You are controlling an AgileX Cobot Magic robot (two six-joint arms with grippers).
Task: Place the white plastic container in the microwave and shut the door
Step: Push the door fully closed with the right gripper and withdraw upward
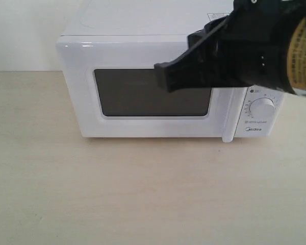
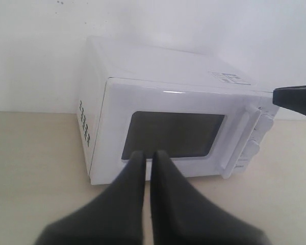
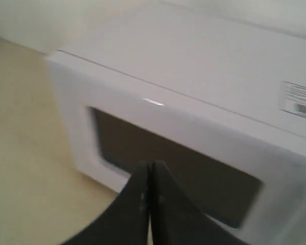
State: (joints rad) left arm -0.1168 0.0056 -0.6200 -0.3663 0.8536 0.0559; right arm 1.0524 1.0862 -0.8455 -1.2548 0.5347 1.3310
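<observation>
Microwave point(image 1: 143, 23) stands on the table point(image 1: 143, 194), long axis across the exterior view, shut door point(image 1: 132, 97) facing front, handle point(image 1: 228, 122) at right. Right gripper point(image 1: 160, 76) hangs before the window, jaws together. Left gripper point(image 2: 148, 155) likewise has its jaws together.

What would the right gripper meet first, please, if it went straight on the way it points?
The right gripper would likely meet the door, at its window; depth is unclear.
</observation>
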